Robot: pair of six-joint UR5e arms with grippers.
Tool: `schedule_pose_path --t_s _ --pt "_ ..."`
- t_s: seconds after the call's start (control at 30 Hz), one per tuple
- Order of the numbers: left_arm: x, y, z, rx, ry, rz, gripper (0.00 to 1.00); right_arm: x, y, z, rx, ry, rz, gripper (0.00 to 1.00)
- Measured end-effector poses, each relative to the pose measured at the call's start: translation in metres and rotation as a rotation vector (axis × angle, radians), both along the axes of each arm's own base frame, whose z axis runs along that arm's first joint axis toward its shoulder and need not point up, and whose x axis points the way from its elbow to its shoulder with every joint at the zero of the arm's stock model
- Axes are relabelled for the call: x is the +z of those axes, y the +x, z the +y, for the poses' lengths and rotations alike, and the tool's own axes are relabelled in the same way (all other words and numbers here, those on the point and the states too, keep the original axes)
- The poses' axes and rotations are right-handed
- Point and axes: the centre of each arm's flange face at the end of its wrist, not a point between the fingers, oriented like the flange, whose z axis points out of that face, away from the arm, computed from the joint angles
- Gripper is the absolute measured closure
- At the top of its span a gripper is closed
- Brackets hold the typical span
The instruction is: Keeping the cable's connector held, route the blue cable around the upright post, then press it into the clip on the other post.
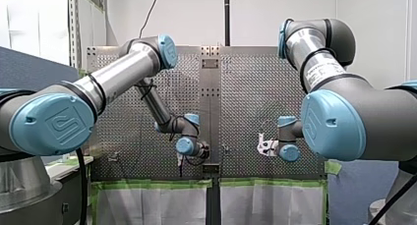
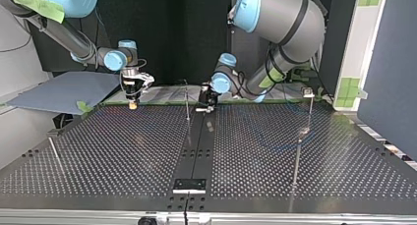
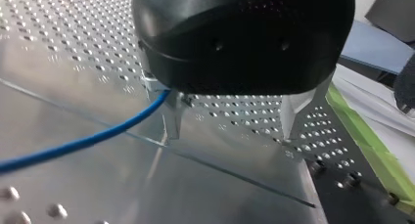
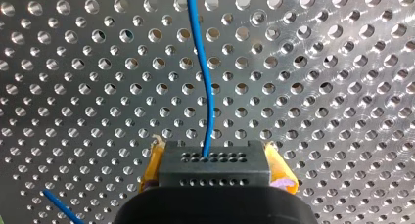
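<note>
In the right wrist view my right gripper (image 4: 215, 171) has its yellow pads (image 4: 152, 166) shut on the black connector (image 4: 215, 158). The blue cable (image 4: 207, 87) leaves the connector and runs ahead over the perforated plate. In the left wrist view my left gripper (image 3: 231, 133) is open, its metal fingers (image 3: 172, 120) wide apart just above the table. The blue cable (image 3: 98, 136) passes beside one finger, outside the gap. In the top view my left gripper (image 2: 205, 106) hangs next to a thin upright post (image 2: 187, 101). A post carrying a clip (image 2: 308, 92) stands further right.
My right gripper (image 2: 133, 102) hovers over the table's far edge at the top view's left. Two more thin posts (image 2: 55, 155) (image 2: 296, 162) stand nearer the camera. A black centre strip (image 2: 196, 151) divides the perforated table. Green tape lines the far edge.
</note>
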Motion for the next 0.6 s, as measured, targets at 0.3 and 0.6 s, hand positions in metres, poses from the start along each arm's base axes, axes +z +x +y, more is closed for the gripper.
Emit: schedule_pose_path --t_s 0.3,0.6 --pt "0.01 -0.027 -0.027 -0.053 0.1 0.011 0.01 0.0 -0.001 0.0 -0.002 0.003 0.001 1.0" --pt "0.005 -0.062 -0.05 -0.137 0.202 0.034 0.01 -0.001 -0.006 -0.001 -0.009 0.013 0.003 1.0"
